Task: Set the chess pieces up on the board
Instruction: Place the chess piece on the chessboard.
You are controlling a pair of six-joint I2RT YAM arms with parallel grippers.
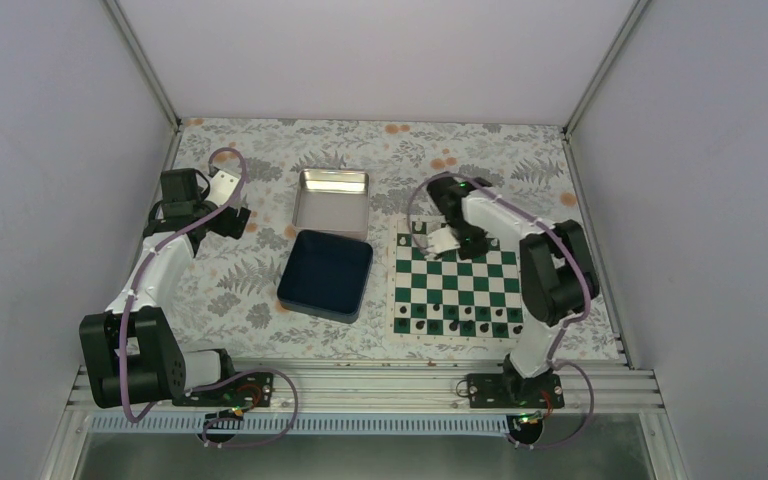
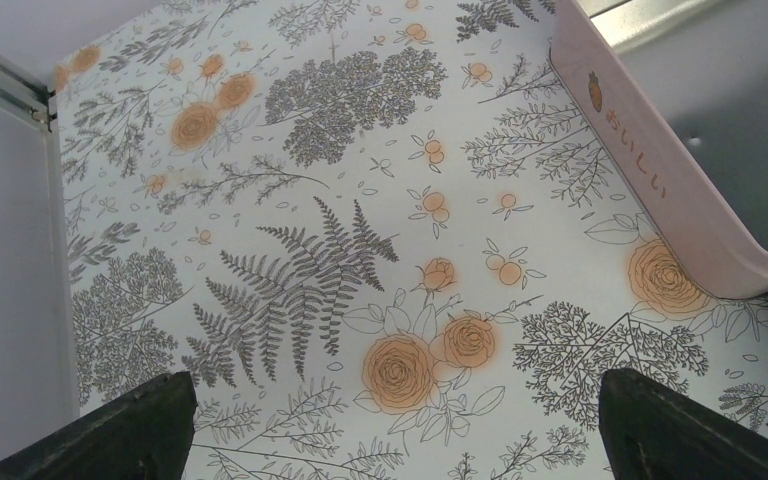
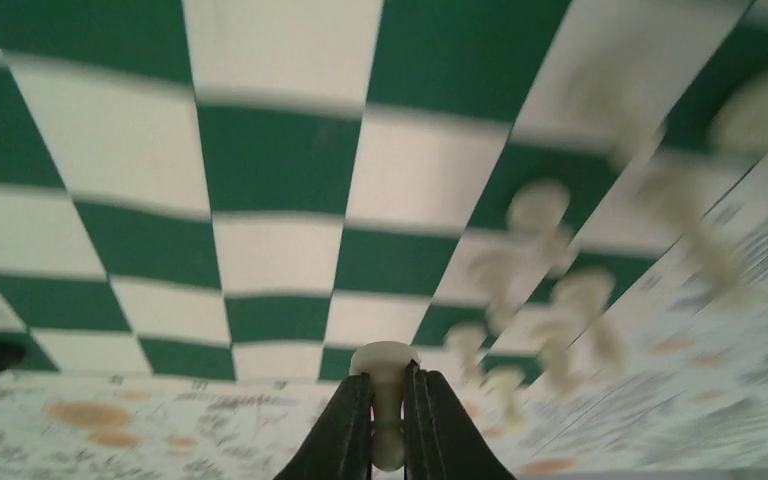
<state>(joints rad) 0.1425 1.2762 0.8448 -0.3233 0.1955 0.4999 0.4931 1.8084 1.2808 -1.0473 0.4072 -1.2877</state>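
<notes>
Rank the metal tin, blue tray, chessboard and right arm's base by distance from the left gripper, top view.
From the left gripper:
1. Metal tin, to its right, farther back.
2. Blue tray, to its right, nearer the bases; too close to call against the tin.
3. Chessboard, farther right.
4. Right arm's base, near right corner.

Left arm [image 1: 155, 272] folded at frame left, left gripper [image 2: 400, 425] with jaws wide apart. Right arm [image 1: 550, 270] reaches toward upper centre; right gripper [image 3: 388, 415] pinches white chess piece [image 3: 385, 362].
</notes>
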